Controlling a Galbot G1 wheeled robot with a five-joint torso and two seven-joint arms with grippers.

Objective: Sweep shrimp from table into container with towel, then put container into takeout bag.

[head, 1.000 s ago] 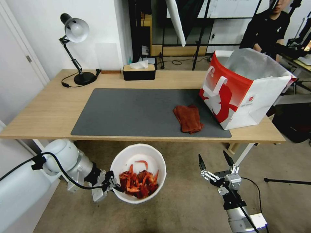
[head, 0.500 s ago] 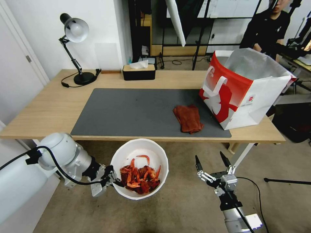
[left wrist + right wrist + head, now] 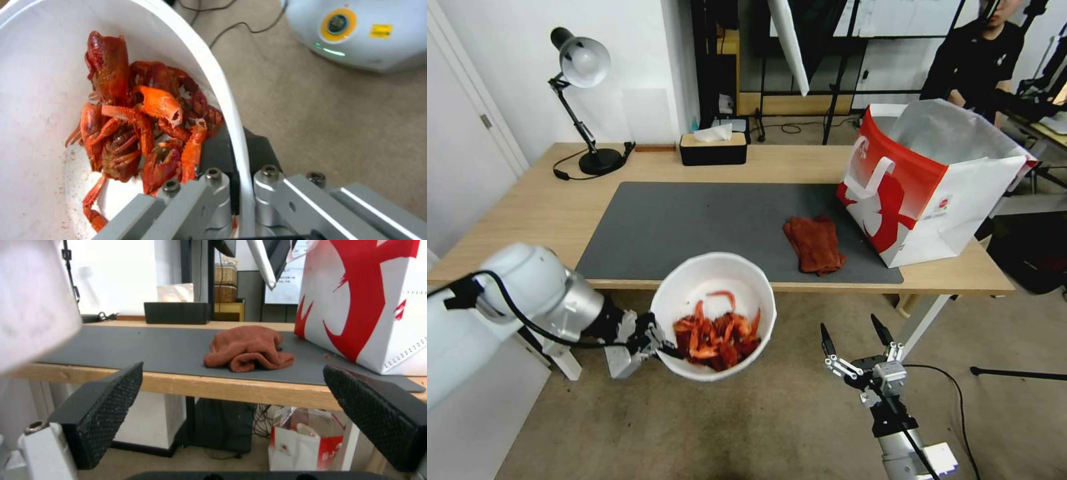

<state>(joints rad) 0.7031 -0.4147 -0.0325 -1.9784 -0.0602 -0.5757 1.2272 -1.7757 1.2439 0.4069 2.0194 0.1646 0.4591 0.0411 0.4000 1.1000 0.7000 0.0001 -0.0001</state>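
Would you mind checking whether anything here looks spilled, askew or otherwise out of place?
Nothing looks spilled. The shrimp all lie inside the container, which the left gripper holds by its rim off the table's near edge, slightly tilted. The towel lies crumpled on the mat beside the upright takeout bag. The right gripper hangs open, empty.

Container (image 3: pixel 714 313), pinched at its rim by left gripper (image 3: pixel 650 343): now higher in the frame, its far rim overlapping the table (image 3: pixel 527 220) front edge. Shrimp (image 3: pixel 717 340) still inside. Right gripper (image 3: pixel 854 333), fingers spread: slightly lower and further left, lower right of frame.
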